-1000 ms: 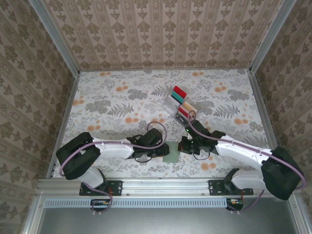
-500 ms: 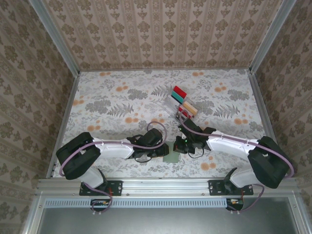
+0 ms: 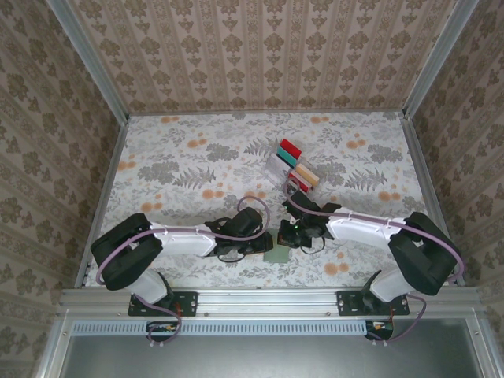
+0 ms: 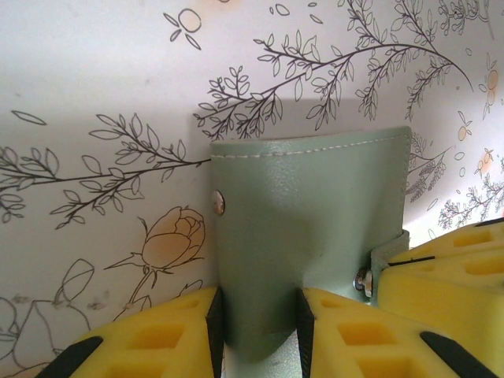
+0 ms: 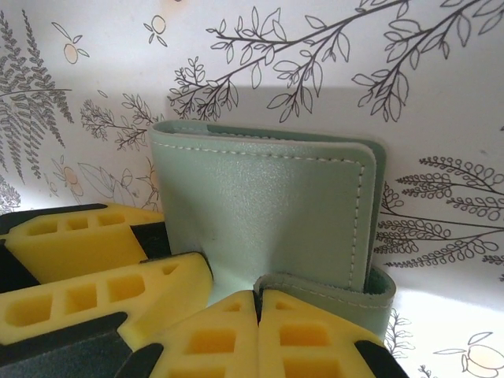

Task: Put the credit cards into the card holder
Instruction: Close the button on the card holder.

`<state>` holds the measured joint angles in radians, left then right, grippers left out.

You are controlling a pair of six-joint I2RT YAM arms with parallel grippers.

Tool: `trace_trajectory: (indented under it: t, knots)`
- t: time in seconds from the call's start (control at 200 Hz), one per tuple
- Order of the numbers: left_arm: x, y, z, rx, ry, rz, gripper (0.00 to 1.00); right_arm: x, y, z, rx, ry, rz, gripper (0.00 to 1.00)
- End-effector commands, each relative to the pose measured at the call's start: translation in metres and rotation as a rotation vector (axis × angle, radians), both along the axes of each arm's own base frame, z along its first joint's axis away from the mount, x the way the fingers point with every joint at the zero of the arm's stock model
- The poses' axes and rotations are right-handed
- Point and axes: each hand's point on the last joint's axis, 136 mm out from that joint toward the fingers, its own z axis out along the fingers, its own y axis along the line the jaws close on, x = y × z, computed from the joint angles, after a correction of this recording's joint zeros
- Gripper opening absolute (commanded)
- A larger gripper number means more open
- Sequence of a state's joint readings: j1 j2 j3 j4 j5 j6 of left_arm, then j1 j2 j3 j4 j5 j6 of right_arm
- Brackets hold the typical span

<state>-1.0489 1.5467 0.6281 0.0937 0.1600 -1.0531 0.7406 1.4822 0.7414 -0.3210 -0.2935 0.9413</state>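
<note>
The grey-green card holder (image 3: 277, 254) lies near the table's front edge, between my two grippers. In the left wrist view, my left gripper (image 4: 260, 315) is shut on the near edge of the card holder (image 4: 307, 213), with one pad on each side. My right gripper (image 5: 258, 303) has its fingertips pressed together on the curled edge of the flap (image 5: 331, 287) of the card holder (image 5: 268, 205). From above, the left gripper (image 3: 266, 244) and right gripper (image 3: 285, 236) nearly touch. The credit cards (image 3: 295, 164), red, teal and beige, stand in a clear rack farther back.
The clear slotted rack (image 3: 277, 169) sits right of the table's centre, behind the right arm. The right gripper's yellow fingers (image 4: 449, 272) show at the right of the left wrist view, and the left gripper's fingers (image 5: 79, 252) at the left of the right wrist view. Metal rails border the floral table.
My right arm has swung left, bringing its gripper in against the card holder beside the left gripper. The left arm and the card holder have stayed in place.
</note>
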Motion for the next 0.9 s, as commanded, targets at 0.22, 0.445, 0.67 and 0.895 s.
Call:
trace_trajectory:
  t: [0.22, 0.445, 0.67, 0.895]
  knots:
    - [-0.006, 0.000, -0.005, 0.009, 0.007, -0.021, 0.31, -0.019, -0.014, -0.031, -0.148, 0.099, 0.026, 0.00]
    - [-0.006, 0.000, -0.005, 0.007, 0.006, -0.021, 0.31, -0.029, -0.029, -0.042, -0.200, 0.114, 0.018, 0.00]
    - [-0.006, -0.002, -0.001, 0.003, -0.002, -0.031, 0.31, -0.019, -0.024, -0.030, -0.190, 0.065, 0.026, 0.01]
    - [-0.003, 0.002, 0.003, 0.000, -0.029, -0.019, 0.31, -0.014, -0.022, -0.023, -0.178, 0.024, 0.030, 0.03]
